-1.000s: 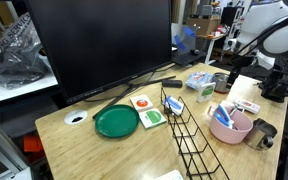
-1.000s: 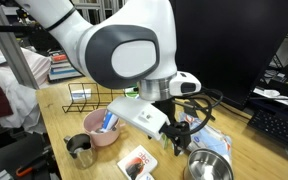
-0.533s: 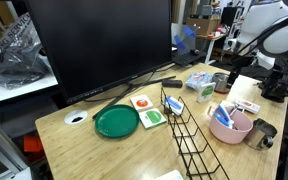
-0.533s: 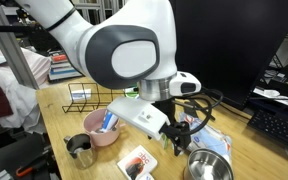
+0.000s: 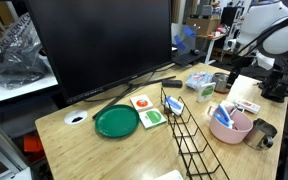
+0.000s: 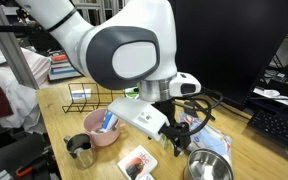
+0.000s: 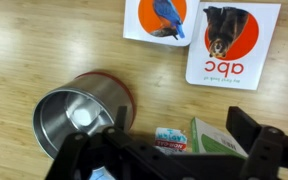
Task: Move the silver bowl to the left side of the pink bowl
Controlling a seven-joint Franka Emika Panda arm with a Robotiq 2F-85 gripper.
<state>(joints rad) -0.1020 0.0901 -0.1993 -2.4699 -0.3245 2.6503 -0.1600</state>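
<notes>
In an exterior view the hand [image 6: 177, 138] hangs low over the table [image 6: 59, 110] under the big white arm [image 6: 124, 50]. The view is too dark and crowded there to tell how far its fingers stand apart. The silver bowl [image 6: 209, 166] stands upright on the table just beside the hand, lower and to the right of it in the picture, and not between the fingers. The pink bowl [image 6: 94, 137] stands well apart on the other side of the hand, with a dark metal cup [image 6: 80, 150] just beside it. Two picture cards [image 6: 139, 160] lie between the bowls.

In the exterior view from the far side, the pink bowl [image 5: 234, 128] sits near the table's edge, next to a black wire rack [image 5: 189, 135]. A small round metal vessel farther back, by the blue packets, looks like the silver bowl [image 5: 221, 78]. A green plate [image 5: 116, 121] lies before the monitor [image 5: 99, 45]. The hand itself is not clear here.

In the wrist view the hand's fingers [image 7: 269, 150] are spread wide and hold nothing. The silver bowl [image 7: 79, 115] stands off to the left, outside the gap, its lower rim hidden behind the left finger's base. A small packet [image 7: 169, 138] and a green box [image 7: 214, 138] lie on the table in the gap. The bird card [image 7: 164, 20] and the "abc" card [image 7: 229, 40] lie beyond.
</notes>
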